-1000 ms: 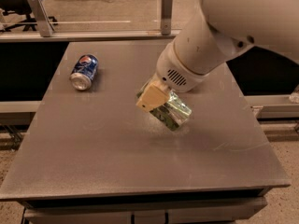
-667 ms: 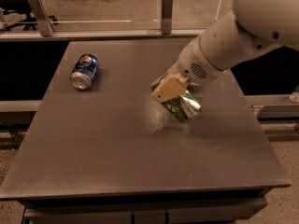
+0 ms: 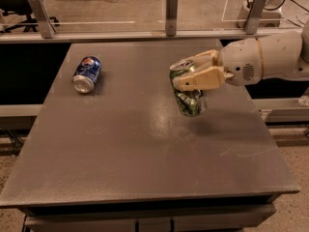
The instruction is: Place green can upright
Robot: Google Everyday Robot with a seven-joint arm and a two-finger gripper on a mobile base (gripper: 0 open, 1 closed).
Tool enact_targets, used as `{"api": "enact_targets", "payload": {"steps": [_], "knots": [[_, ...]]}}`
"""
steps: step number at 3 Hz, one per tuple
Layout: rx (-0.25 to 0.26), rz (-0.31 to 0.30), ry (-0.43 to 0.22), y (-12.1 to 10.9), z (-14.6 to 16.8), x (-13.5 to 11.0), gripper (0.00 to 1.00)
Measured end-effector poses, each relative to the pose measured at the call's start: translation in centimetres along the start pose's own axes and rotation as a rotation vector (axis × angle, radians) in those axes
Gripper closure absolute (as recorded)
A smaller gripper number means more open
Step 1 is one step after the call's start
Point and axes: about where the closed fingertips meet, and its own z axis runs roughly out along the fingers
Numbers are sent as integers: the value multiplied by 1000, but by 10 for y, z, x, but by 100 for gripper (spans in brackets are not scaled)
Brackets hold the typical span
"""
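Note:
The green can (image 3: 189,99) is dented, with a mottled green and white label and a silver pull-tab top facing up. It is nearly upright, leaning slightly, right of the table's middle. Its base is clear of the table. My gripper (image 3: 189,73) comes in from the right on a white arm. Its tan fingers (image 3: 200,79) are shut on the can's upper part, one in front and one behind.
A blue Pepsi can (image 3: 87,74) lies on its side at the table's far left. The grey table (image 3: 120,149) has a front edge near the bottom. A rail with metal posts (image 3: 171,6) runs behind the table.
The arm has swung to the right and turned the can from a tilted pose to nearly upright. The gripper still holds it. The Pepsi can has not moved.

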Motion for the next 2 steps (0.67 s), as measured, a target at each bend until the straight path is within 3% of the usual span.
{"api": "enact_targets", "payload": {"steps": [1, 2], "knots": [[-207, -92, -271, 19, -16, 4, 100], [-222, -200, -371, 35, -38, 41, 100]]}}
